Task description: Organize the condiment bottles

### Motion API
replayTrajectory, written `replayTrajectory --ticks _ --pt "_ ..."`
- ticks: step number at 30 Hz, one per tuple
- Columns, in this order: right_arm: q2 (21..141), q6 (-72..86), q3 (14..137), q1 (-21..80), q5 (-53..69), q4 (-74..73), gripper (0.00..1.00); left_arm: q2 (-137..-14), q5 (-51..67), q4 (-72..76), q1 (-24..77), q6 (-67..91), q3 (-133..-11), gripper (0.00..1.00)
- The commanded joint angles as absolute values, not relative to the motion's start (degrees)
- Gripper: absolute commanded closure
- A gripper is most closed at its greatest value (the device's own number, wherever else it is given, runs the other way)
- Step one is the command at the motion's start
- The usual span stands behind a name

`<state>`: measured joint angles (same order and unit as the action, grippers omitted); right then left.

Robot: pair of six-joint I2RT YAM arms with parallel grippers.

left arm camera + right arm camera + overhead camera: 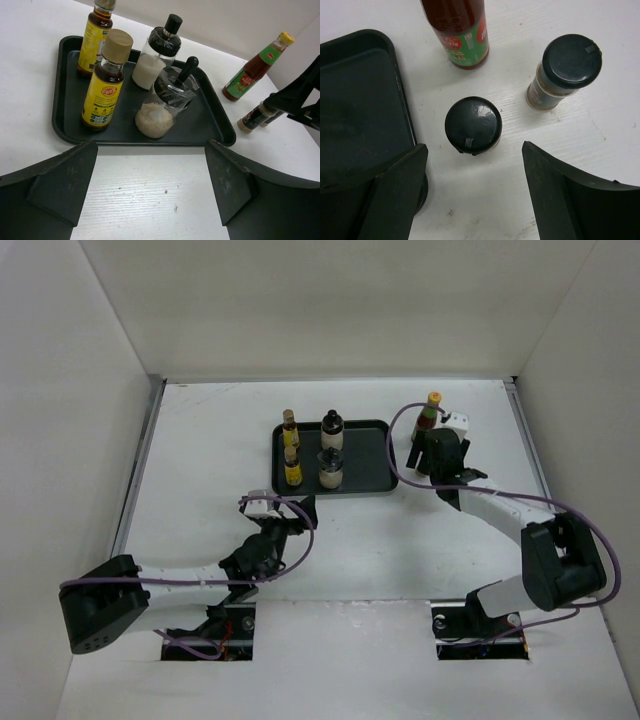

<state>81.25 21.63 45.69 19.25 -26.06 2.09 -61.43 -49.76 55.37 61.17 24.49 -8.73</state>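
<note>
Wide-spread right gripper (472, 155) above dark jar (473, 122) right of tray (360, 90): centre on it, lower straight, pinch low, clear 2nd jar (567, 65). Left gripper (151, 147) spread before tray.

A white surface (200, 550) fills the floor of a plain, box-like enclosure. An off-white back wall (340, 300) rises behind it, and a left wall (60, 440) and a right wall (595, 380) slant in from the sides. A thin grey strip (140, 470) runs along the surface's left edge. Near the front edge sit two dark rectangular cut-outs (205, 642). The light is even and the shadows soft. Up close, the white top shows faint scuffs and specks.
</note>
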Motion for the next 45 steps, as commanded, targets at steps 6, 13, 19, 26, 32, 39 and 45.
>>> replayTrajectory --ticks 6,13,19,26,32,39,45 --pt "87.09 19.87 50.71 17.27 -27.33 9.84 0.22 -65.74 -50.19 61.52 62.09 24.70 -10.11 0.10" --pt "88.77 18.28 52.91 16.92 -28.56 12.04 0.56 -66.27 -49.92 61.61 61.57 24.70 -10.11 0.09" --pt "81.13 16.61 53.34 20.43 -28.30 10.99 0.61 -66.62 -49.92 61.61 61.30 24.79 -10.11 0.09" --pt "89.10 17.14 62.82 24.91 -23.04 11.69 0.61 -66.80 -49.92 61.61 61.21 24.96 -10.11 0.09" --pt "103.33 16.96 75.83 26.41 -20.39 13.10 0.61 -66.45 -49.92 61.61 61.13 24.96 -9.93 0.08" --pt "112.32 17.05 83.58 27.73 -18.72 11.69 0.60 -66.62 -49.39 61.61 61.48 24.96 -10.11 0.08" --pt "115.48 16.79 85.08 29.13 -19.07 9.06 0.57 -67.06 -48.60 61.61 61.30 25.22 -10.20 0.08"
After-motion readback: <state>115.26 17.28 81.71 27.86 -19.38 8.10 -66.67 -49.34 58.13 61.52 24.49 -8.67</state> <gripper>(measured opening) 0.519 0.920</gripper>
